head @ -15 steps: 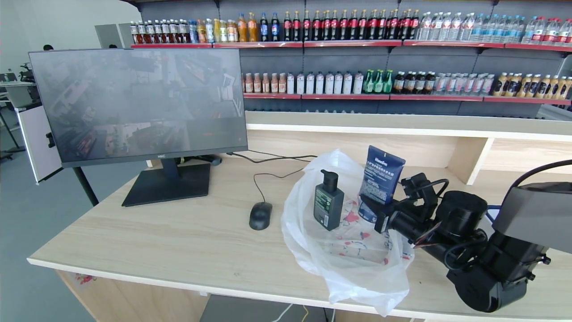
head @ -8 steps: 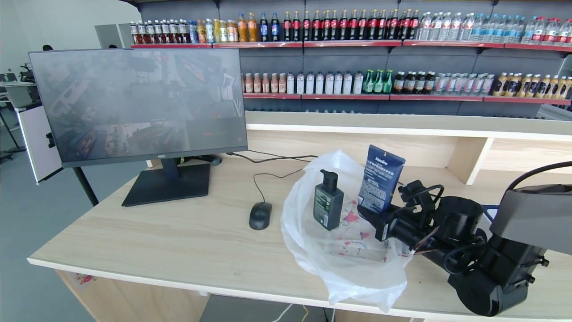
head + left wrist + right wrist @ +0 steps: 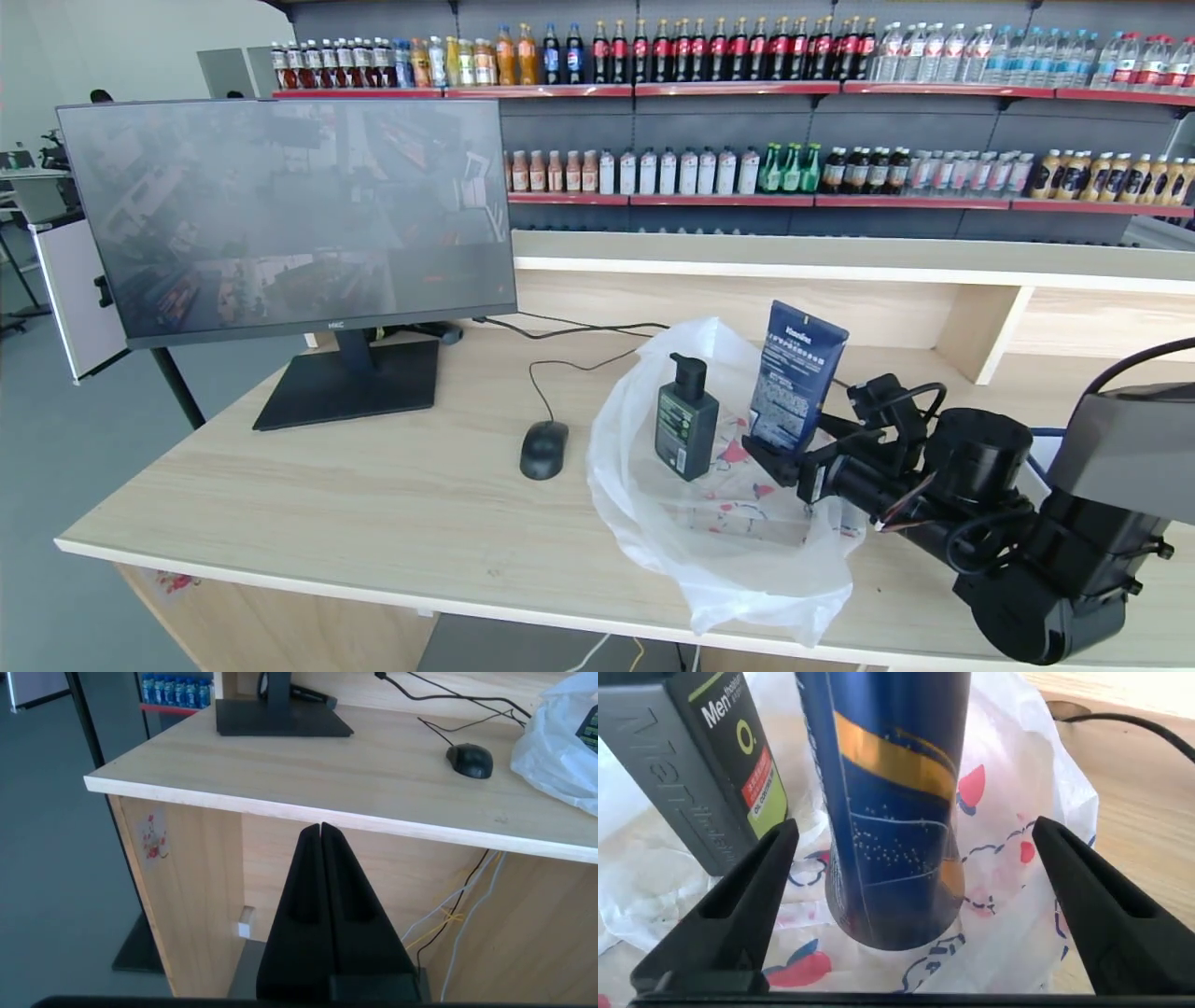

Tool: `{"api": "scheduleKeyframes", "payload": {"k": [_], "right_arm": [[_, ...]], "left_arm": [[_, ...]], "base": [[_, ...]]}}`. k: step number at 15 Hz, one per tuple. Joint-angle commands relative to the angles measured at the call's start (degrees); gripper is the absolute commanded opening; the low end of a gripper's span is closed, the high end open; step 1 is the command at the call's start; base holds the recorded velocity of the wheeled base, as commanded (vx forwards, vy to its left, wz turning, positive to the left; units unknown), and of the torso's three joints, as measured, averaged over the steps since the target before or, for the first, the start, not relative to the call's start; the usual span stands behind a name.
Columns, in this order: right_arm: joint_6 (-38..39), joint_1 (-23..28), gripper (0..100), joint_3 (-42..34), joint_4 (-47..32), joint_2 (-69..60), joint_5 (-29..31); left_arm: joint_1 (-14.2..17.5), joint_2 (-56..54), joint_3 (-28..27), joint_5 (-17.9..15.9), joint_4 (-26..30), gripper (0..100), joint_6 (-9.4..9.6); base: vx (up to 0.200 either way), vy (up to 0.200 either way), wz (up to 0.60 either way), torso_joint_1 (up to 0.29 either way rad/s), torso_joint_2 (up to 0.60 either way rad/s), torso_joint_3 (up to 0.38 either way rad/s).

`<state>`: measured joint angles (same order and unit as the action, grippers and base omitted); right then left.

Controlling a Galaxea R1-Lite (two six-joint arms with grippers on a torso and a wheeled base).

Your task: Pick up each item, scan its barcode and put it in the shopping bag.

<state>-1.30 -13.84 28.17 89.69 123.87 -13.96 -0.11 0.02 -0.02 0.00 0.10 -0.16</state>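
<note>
Right end effector (image 3: 789,443): fingers spread wide, one on each side of the lower part of the blue tube (image 3: 795,373). In the right wrist view the end effector (image 3: 910,831) brackets the tube (image 3: 887,784) with a gap visible on both sides (no contact with either finger can be seen).

Blue tube: upright, flat crimped end uppermost, base resting on the printed plastic of the white shopping bag (image 3: 728,541). The bag lies opened out on the right part of the table (image 3: 373,485).

Dark pump bottle (image 3: 686,425): upright on the same bag, just beside the tube on the robot's left, not touching it. In the right wrist view the bottle (image 3: 701,775) is near one finger, and the bag (image 3: 1008,859) shows under both items.

Left end effector (image 3: 322,835): fingers pressed together, nothing between them, positioned below the front edge of the table (image 3: 374,775).

Other items on the table: black mouse (image 3: 543,449) left of the bag, and a monitor (image 3: 280,215) farther left.
</note>
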Motion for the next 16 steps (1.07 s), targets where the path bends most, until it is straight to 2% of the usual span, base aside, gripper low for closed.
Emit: {"api": "scheduleKeyframes", "payload": {"k": [1,4,7,12,13,15,16], "right_arm": [[-0.01,-0.31,100,-1.37,0.31,-3.90,-0.02],[-0.19,-2.42,100,-5.06,0.31,-10.14,-0.02],[-0.37,-2.16,100,-6.99,0.31,-16.91,-0.02],[-2.04,-1.37,100,-22.55,0.31,-34.04,-0.02],[-2.65,-0.23,100,-28.00,0.31,-38.79,-0.02],[2.62,9.09,100,-28.17,-0.74,-52.94,-0.28],[3.85,10.76,100,-28.17,-4.52,-57.60,-0.10]], "left_arm": [[0.02,-0.02,-0.06,0.00,-0.01,0,-0.02],[0.02,-0.02,-0.06,0.00,-0.01,0,-0.02],[0.02,-0.02,0.02,0.00,-0.01,0,-0.11],[0.02,-0.02,0.02,0.00,-0.01,0,-0.02],[0.02,-0.02,0.02,0.00,-0.01,0,-0.02],[0.02,-0.02,-0.06,0.00,-0.01,0,-0.02],[0.02,-0.02,0.02,0.00,-0.01,0,-0.02]], "base": [[0.000,0.000,0.00,0.000,0.00,0.000],[0.000,0.000,0.00,0.000,0.00,0.000],[0.000,0.000,0.00,0.000,0.00,0.000],[0.000,0.000,0.00,0.000,0.00,0.000],[0.000,0.000,0.00,0.000,0.00,0.000],[0.000,0.000,0.00,0.000,0.00,0.000],[0.000,0.000,0.00,0.000,0.00,0.000]]}}
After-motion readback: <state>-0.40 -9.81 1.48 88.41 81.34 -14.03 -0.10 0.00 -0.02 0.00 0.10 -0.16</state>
